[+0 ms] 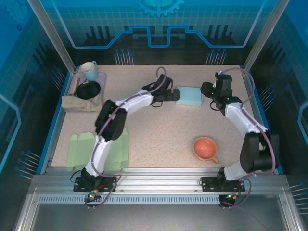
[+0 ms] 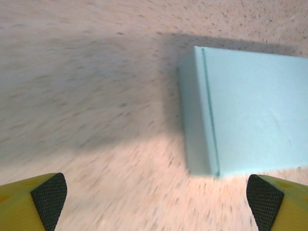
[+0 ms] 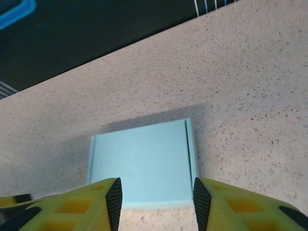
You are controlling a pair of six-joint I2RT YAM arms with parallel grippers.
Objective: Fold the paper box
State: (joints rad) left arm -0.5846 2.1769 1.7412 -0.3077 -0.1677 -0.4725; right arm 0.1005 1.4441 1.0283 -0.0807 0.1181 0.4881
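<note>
**Open Ground at Table's Middle, Clutter Down Its Left Edge**

The speckled table (image 1: 159, 130) lies bare across its middle and along most of the near edge. Toward the far edge, the pale blue paper box (image 1: 189, 96) is hemmed in, with the left gripper (image 1: 174, 95) just beside one end and the right gripper (image 1: 206, 91) just beside the other. An orange cup (image 1: 205, 148) stands near the right arm's base. A flat green sheet (image 1: 77, 149) covers the near left corner. A tray (image 1: 102, 77) bearing a mug (image 1: 89, 70), black bowl (image 1: 88, 90) and cloth (image 1: 79, 102) fills the far left corner.
</note>
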